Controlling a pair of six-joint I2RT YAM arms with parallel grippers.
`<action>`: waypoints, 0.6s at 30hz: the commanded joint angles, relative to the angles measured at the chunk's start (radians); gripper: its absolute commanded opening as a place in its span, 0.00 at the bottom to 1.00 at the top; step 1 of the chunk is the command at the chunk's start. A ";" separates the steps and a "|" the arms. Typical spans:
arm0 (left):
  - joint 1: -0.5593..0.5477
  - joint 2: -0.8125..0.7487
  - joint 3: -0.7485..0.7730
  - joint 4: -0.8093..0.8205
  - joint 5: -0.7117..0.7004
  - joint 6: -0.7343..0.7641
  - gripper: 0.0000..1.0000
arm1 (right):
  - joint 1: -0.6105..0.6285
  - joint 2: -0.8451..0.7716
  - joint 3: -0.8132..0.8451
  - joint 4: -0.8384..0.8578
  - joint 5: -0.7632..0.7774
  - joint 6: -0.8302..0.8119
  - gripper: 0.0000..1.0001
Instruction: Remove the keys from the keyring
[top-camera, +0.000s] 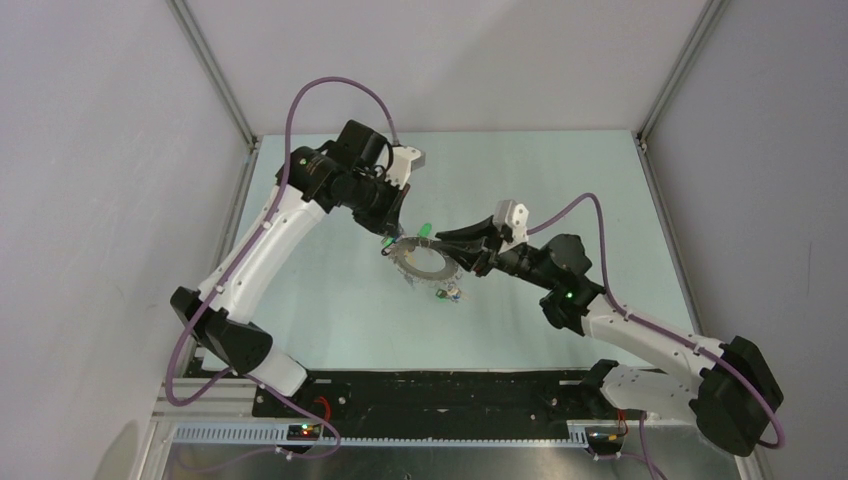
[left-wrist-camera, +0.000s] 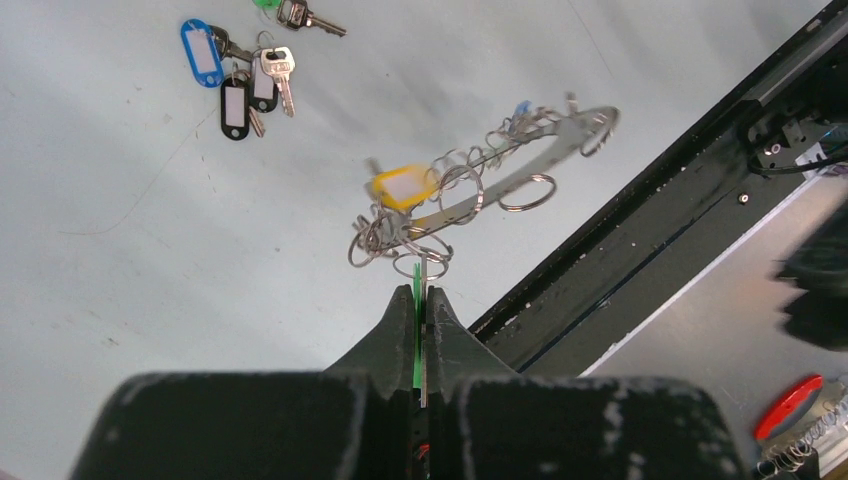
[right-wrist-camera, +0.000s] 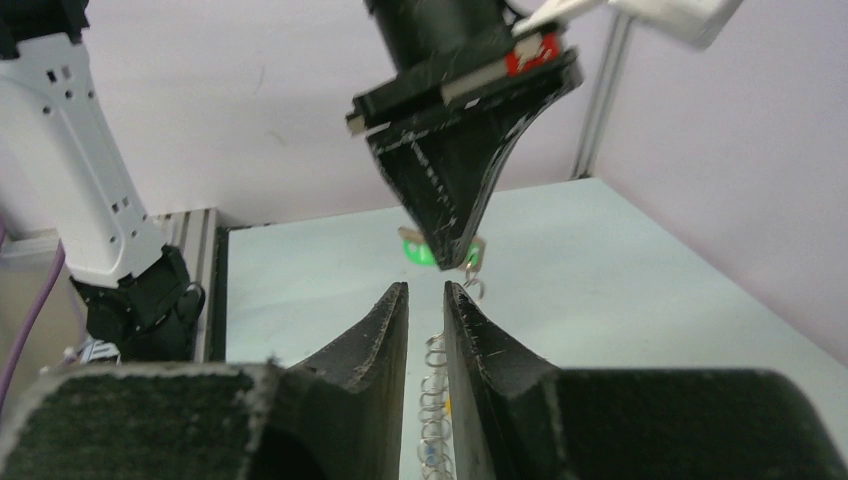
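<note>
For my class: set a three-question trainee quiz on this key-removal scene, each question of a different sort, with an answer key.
1. True or false: the left tool is shut on a green-tagged key.
2. Multiple choice: in the left wrist view, what colour is the tag that hangs on the keyring nearest that tool? A red, B yellow, C purple.
3. Fill in: the loose keys, with blue and black tags, lie apart from the keyring on the ___.

Key: 1 true; 2 B; 3 table.
</note>
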 joint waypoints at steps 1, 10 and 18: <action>-0.009 -0.064 0.057 0.018 0.010 -0.005 0.00 | 0.044 0.035 0.007 0.007 -0.066 -0.037 0.25; -0.018 -0.074 0.075 0.019 0.006 -0.018 0.00 | 0.098 0.107 0.040 -0.031 -0.082 -0.090 0.26; -0.019 -0.081 0.083 0.019 -0.002 -0.018 0.00 | 0.114 0.197 0.083 -0.041 -0.112 -0.082 0.24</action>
